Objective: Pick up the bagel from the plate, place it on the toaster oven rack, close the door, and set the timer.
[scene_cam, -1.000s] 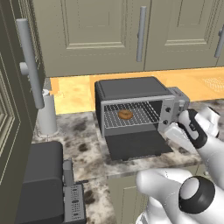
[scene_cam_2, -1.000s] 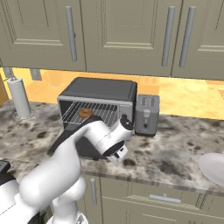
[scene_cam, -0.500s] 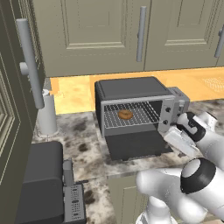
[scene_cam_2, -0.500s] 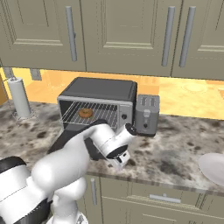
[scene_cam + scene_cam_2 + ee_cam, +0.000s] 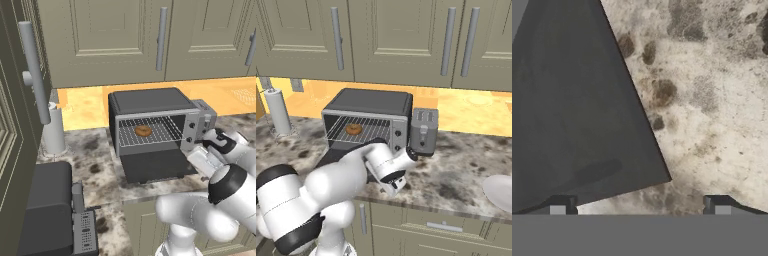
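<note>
The bagel (image 5: 143, 131) (image 5: 353, 129) lies on the silver toaster oven rack (image 5: 160, 132) (image 5: 368, 131), inside the dark-grey toaster oven (image 5: 150, 100) (image 5: 371, 102). The door (image 5: 155, 165) (image 5: 572, 110) hangs open, folded down flat over the counter. My gripper (image 5: 198, 162) (image 5: 639, 207) points down over the door's front right corner, just below the knob panel (image 5: 192, 127). It is open, its fingertips (image 5: 557, 207) wide apart with nothing between them. My arm covers part of the door (image 5: 336, 150) in the right base view.
A silver toaster (image 5: 206, 112) (image 5: 423, 131) stands right of the oven. A white plate (image 5: 501, 192) lies at the counter's far right. A paper-towel roll (image 5: 54, 131) (image 5: 278, 111) stands to the left, and a dark appliance (image 5: 47, 210) sits at the near left.
My hand has sunk from beside the knob panel toward the open door's right front corner. The bagel and door have not moved.
</note>
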{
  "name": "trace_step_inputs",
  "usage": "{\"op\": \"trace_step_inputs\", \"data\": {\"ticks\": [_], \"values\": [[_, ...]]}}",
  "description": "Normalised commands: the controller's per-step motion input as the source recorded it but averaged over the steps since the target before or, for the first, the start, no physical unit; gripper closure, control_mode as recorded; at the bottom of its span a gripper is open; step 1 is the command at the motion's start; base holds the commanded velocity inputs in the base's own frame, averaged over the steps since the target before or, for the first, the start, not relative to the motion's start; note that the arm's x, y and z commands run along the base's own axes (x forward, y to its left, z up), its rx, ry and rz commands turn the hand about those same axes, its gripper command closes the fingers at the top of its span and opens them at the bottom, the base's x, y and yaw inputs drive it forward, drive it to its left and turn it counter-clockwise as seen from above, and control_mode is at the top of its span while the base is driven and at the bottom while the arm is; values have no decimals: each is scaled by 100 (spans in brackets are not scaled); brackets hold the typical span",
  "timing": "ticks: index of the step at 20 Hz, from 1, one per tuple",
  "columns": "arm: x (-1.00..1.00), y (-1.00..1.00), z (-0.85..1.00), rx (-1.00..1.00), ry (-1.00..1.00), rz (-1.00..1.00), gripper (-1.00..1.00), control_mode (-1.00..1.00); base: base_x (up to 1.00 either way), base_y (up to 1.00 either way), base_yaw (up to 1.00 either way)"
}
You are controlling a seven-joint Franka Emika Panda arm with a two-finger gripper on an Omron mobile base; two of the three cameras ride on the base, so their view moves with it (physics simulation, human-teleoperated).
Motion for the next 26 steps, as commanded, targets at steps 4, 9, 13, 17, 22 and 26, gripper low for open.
{"op": "trace_step_inputs", "data": {"ticks": [4, 9, 13, 17, 22, 26], "values": [[18, 0, -12, 6, 0, 0, -100, -100, 0, 0, 0], [16, 0, -18, 3, 0, 0, -100, -100, 0, 0, 0], [21, 0, -24, 1, 0, 0, -100, -100, 0, 0, 0], [15, 0, -27, 0, 0, 0, -100, -100, 0, 0, 0], [1, 1, -22, 0, 0, 0, -100, -100, 0, 0, 0], [-1, 21, -4, 3, -3, 0, -100, -100, 0, 0, 0]]}}
